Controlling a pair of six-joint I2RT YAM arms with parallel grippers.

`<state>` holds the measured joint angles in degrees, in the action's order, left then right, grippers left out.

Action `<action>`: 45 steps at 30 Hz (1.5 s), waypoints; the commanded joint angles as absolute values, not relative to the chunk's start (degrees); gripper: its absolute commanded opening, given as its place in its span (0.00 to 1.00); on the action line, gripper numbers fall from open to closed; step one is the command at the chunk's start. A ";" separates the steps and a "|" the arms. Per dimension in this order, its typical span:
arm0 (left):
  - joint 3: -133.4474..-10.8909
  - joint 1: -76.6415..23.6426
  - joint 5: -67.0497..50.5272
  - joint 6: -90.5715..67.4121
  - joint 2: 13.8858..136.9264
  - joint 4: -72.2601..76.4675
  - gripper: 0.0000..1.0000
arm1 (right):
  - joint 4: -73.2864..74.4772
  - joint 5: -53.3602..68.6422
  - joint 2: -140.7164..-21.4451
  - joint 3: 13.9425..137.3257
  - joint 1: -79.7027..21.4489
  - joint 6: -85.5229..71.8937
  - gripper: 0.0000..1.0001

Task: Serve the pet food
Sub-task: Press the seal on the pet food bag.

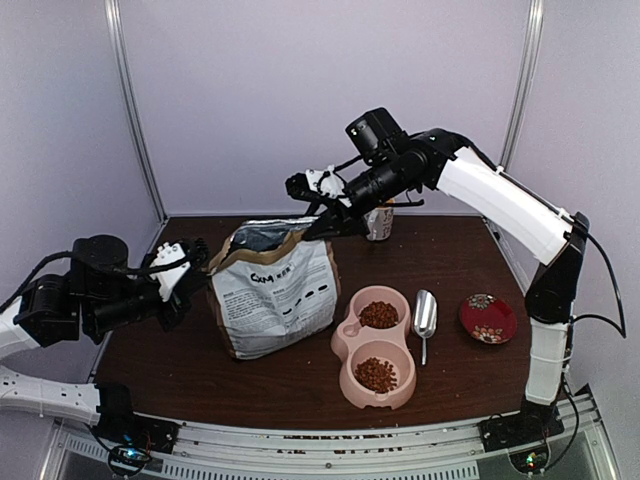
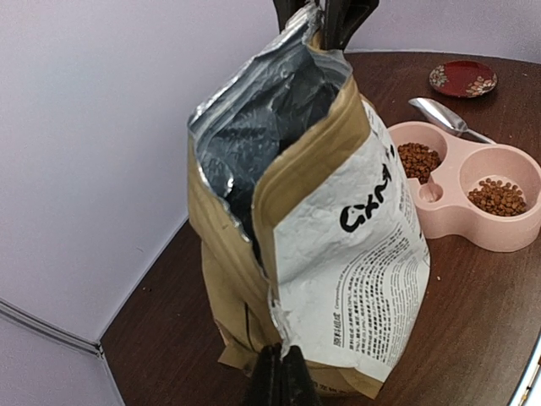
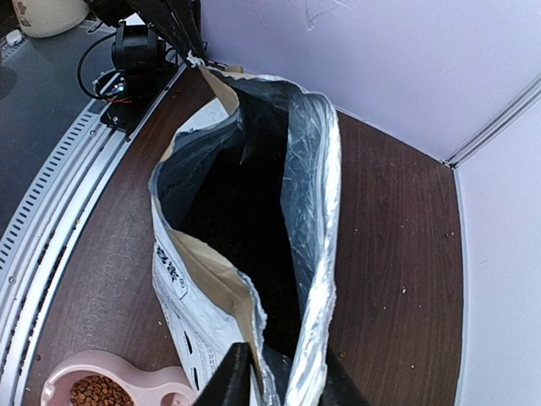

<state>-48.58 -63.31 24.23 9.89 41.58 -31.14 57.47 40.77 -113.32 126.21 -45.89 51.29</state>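
Note:
Pet food (image 1: 379, 315) fills both wells of the pink double bowl (image 1: 352, 385), the near heap of kibble (image 1: 375, 374) included. The brown paper bag (image 1: 270, 290) stands upright with its foil mouth (image 3: 313, 169) open and its inside dark. My left gripper (image 2: 286, 376) is shut on the bag's left top corner. My right gripper (image 3: 283, 385) straddles the opposite corner. Its fingers (image 3: 230, 381) stand a little apart, and both bag walls run between them without being pressed flat. From the top view the right gripper (image 1: 325, 225) sits at the bag's upper right.
A metal scoop (image 1: 425, 315) lies right of the bowl. A red patterned dish (image 1: 488, 318) sits further right. A white cup (image 1: 379, 222) stands at the back, behind the right gripper. Walls enclose the table on three sides.

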 commanded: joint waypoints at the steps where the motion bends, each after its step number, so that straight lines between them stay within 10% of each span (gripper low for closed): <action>1: -47.59 -62.78 24.62 9.64 41.19 -33.74 0.00 | 57.66 39.29 -114.00 125.93 -46.05 51.86 0.17; 4: -48.86 -62.78 25.97 9.51 41.20 -35.45 0.00 | 57.75 39.70 -113.59 125.95 -46.15 51.62 0.00; 23: -65.26 -62.67 57.95 -0.55 40.83 -56.14 0.00 | 36.92 37.04 -92.63 92.29 -47.64 38.92 0.00; 36: -67.86 -62.67 37.09 1.15 40.84 -59.92 0.00 | 28.04 36.65 -86.95 83.06 -52.97 33.41 0.00; 40: -70.12 -62.67 31.80 2.18 43.50 -62.79 0.16 | 24.33 34.81 -86.07 81.04 -53.63 31.83 0.00; 45: -72.81 -62.67 27.89 3.35 45.72 -62.88 0.65 | 21.85 33.24 -85.44 79.63 -54.38 30.63 0.00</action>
<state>-70.28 -62.94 29.61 2.39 44.29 -62.02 23.18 35.70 -87.81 81.52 -54.15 32.62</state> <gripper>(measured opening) 0.529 0.008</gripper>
